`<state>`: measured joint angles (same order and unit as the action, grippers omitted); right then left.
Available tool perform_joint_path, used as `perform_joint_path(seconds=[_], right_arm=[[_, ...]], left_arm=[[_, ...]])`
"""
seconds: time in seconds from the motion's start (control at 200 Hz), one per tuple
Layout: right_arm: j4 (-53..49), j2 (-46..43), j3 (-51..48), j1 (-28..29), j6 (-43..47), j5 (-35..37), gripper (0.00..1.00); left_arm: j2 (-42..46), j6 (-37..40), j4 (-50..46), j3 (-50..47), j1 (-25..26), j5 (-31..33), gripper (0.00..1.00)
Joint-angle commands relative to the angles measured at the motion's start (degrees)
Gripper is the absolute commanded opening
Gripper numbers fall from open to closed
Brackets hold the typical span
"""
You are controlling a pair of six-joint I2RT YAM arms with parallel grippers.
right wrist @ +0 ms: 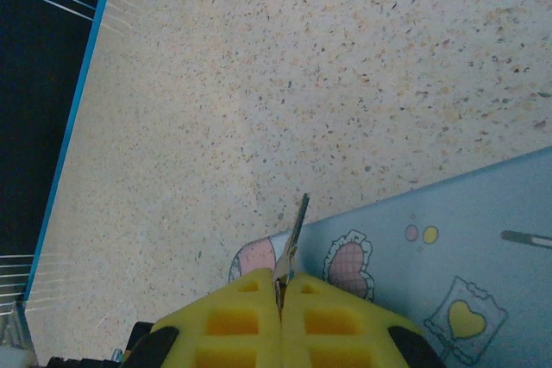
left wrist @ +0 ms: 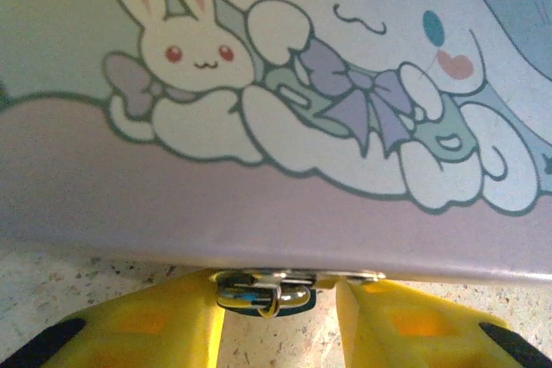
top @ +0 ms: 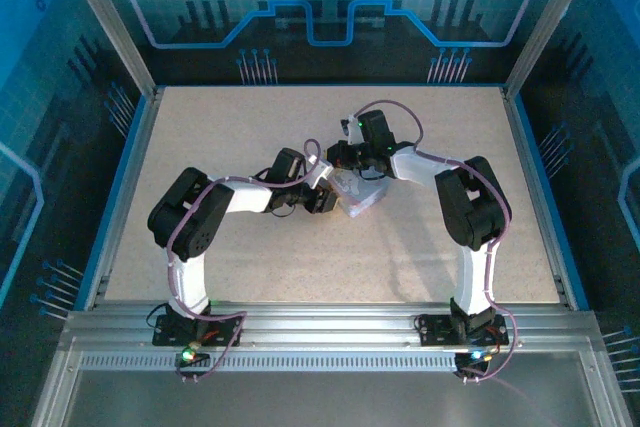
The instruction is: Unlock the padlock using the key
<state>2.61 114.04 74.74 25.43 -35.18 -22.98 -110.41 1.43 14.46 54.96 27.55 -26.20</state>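
A small shiny metal padlock (left wrist: 259, 292) hangs from the hasp at the lower edge of a pastel tin box (left wrist: 285, 196) printed with cartoon rabbits. My left gripper (left wrist: 278, 321) is open, its yellow fingers (left wrist: 147, 329) on either side of the padlock. The left finger sits against it and the right one stands a little apart. My right gripper (right wrist: 280, 286) is shut on the key (right wrist: 294, 234). The thin blade sticks straight out past the fingertips and its tip is over the speckled tabletop. In the top view both grippers meet at the box (top: 364, 196) in mid-table.
The speckled beige tabletop (top: 250, 267) surrounds the box, with open room towards the left and front. A blue rim (right wrist: 73, 127) marks the table's edge. Metal frame posts and dark panels enclose the workspace.
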Motion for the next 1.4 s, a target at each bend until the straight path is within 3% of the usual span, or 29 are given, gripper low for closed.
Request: perform_joint_path(seconds=[0.0,0.695,1.105,1.396], right_arm=[[-0.41,1.72,-0.48,1.15,-1.04,-1.2,0.0],[2.27,0.75,-3.28,0.14,-2.17,-2.12,0.0],[2.42,0.47,-3.72,0.19,-2.44,-1.89,0.0],[2.26,0.54,-3.66,0.32,-2.35,-1.89,0.0]], left_arm=[[1.2,-0.11,-1.02,-1.41,2.29,-0.41,0.41],[1.25,-3.62,2.97,-2.51,2.15,0.6,0.44],[0.9,-9.21,9.3,-3.31,-0.57,0.81,0.43],[0.07,-8.09,8.09,-2.67,-0.57,0.06,0.43]])
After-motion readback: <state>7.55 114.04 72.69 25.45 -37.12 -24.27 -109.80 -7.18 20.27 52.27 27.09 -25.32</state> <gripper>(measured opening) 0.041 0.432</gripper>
